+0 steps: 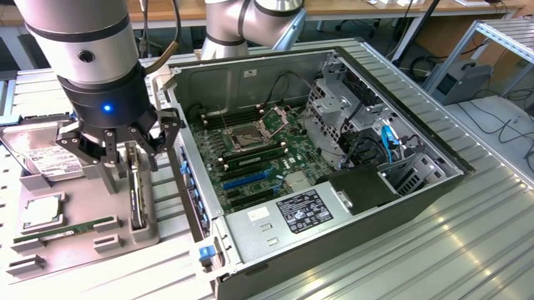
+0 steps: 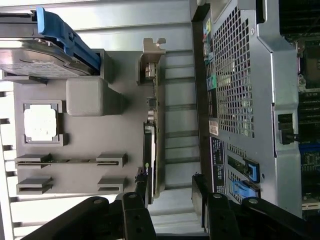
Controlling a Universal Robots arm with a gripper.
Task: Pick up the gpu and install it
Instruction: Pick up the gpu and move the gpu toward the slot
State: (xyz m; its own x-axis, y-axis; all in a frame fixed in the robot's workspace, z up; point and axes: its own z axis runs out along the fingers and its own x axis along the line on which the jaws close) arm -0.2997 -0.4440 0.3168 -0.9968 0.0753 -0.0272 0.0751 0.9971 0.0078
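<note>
Case [image 1: 334, 156] lies open on the bench [image 1: 467, 250], and we see its blue slot [image 1: 246, 179] bare. At the case's nine o'clock in the exterior view sits the grey tray [image 1: 75, 250], with the gpu [image 1: 136, 194] standing on edge in its holder. Jaws hang spread wide over the card, not closed on it. We judge pickup and installation both left to do.

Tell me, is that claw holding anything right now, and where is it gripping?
Nothing is held. The gripper is open over the gpu, which stands on edge in the gray tray; its fingers are not closed on the card.
</note>
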